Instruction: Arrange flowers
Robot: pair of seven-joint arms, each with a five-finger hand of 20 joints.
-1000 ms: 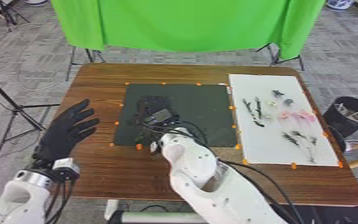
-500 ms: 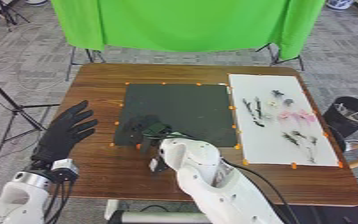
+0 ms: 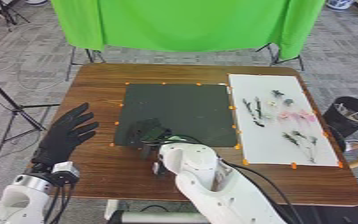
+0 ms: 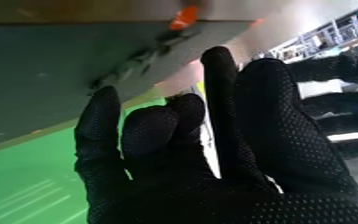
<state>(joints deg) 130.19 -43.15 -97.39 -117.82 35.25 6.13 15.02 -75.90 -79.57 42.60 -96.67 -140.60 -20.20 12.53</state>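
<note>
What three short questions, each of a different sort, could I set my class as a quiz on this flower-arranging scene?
1. True or false: the right hand is over the near part of the dark mat.
2. Multiple choice: where do the pink flowers lie?
A) on the dark mat
B) on the white sheet
C) in the right hand
3. Fill in the gap: seen from the robot's side, the left hand is to the ____ of the dark mat.

Key: 1. true; 2. B; 3. left
</note>
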